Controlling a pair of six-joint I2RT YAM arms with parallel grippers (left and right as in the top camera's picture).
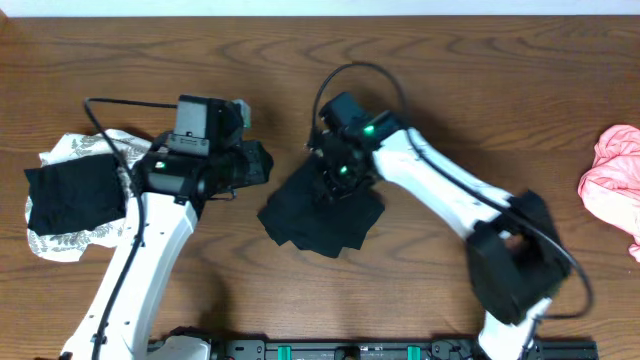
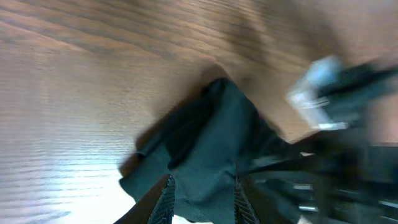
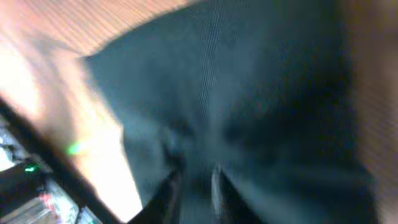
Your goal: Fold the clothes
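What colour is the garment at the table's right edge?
The garment is pink, clearest in the overhead view.

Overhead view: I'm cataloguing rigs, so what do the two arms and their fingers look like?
Both the left arm and right arm have white tubular links, black joint housings and green lights. A thin black cable loops near each wrist. The right arm's elbow is a bulky black housing. The left wrist view shows dark, ridged fingers.
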